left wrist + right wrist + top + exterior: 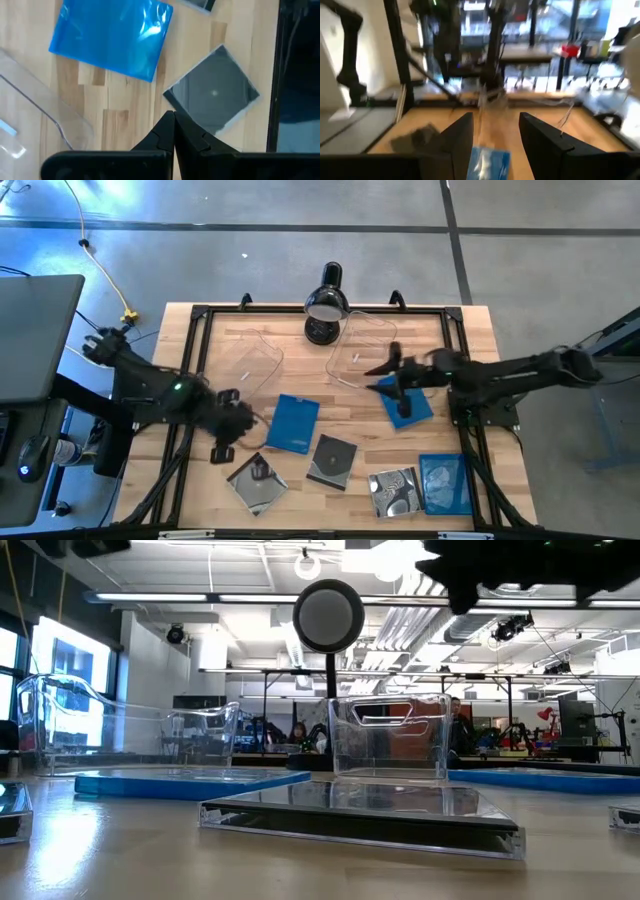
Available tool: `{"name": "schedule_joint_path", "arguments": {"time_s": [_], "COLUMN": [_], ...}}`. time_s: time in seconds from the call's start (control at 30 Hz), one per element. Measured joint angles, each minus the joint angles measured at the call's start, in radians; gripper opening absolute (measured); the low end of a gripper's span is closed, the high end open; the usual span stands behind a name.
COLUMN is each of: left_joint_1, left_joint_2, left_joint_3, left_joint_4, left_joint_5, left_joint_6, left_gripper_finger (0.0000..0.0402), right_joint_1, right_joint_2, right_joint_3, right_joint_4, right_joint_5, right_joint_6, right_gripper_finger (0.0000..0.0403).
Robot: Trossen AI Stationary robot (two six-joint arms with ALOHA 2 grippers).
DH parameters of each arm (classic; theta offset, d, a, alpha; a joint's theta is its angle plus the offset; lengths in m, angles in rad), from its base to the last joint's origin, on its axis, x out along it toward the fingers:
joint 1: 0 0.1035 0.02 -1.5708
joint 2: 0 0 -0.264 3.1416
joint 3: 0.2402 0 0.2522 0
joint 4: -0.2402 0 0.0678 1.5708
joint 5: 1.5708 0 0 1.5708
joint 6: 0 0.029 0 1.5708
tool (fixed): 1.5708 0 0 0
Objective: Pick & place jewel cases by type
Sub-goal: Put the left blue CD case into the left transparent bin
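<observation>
Six jewel cases are spread over the table (470,330), and the lamp (324,305) at its far edge is taken as the landmark. A blue case (415,406) lies to the lamp's right and nearer the front. The right hand (390,375) hangs over that case's lamp-side edge. In the right wrist view the right hand's fingers (462,135) are seen spread apart, with another blue case (490,161) showing low between them, farther off. Nothing is gripped.

A second blue case (294,423) lies almost straight in front of the lamp. The left hand (238,418) sits just beside it, on the side away from the right arm, with its fingers (173,135) pressed together on nothing. In the left wrist view a clear case (212,97) lies close ahead of those fingertips, and the second blue case (112,37) lies farther off.

Along the front edge are two more clear cases (331,461) (394,491) and a third blue case (444,483). Two clear tubs (370,345) (248,360) stand to either side of the lamp.

The right arm is judged much the nearer to the blue case below it. The case is oblong, and the coming move seems to take the right hand past it, toward the clear case in the middle near the front.
</observation>
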Motion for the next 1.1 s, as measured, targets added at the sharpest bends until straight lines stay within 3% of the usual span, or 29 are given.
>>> {"name": "schedule_joint_path", "arguments": {"time_s": [0.17,0.23,0.37,0.6,0.7,0.83,1.1], "left_joint_1": [-0.182,-0.233,-0.284,-0.318,-0.275,-0.213,-0.117], "left_joint_2": [0.002,0.008,0.048,0.137,0.182,0.239,0.315], "left_joint_3": [-0.001,0.000,0.000,0.000,-0.002,-0.002,-0.002], "left_joint_4": [0.006,0.016,0.020,0.010,-0.002,-0.002,-0.029], "left_joint_5": [-0.217,-0.259,-0.282,-0.493,-0.462,-0.336,-0.268], "left_joint_6": [-0.215,-0.290,-0.403,-0.529,-0.547,-0.578,-0.503], "left_gripper_finger": [0.0000,0.0000,0.0000,0.0000,0.0000,0.0016,0.0101], "right_joint_1": [0.066,0.095,0.145,0.187,0.199,0.205,0.205], "right_joint_2": [0.172,0.213,0.279,0.403,0.473,0.568,0.682], "right_joint_3": [0.148,0.213,0.318,0.396,0.397,0.394,0.396], "right_joint_4": [-0.168,-0.253,-0.400,-0.478,-0.441,-0.384,-0.266], "right_joint_5": [-0.003,0.011,0.104,0.126,0.127,0.117,0.108], "right_joint_6": [-0.117,-0.162,-0.203,-0.221,-0.238,-0.237,-0.308], "right_gripper_finger": [0.0156,0.0156,0.0156,0.0156,0.0156,0.0156,0.0156]}}
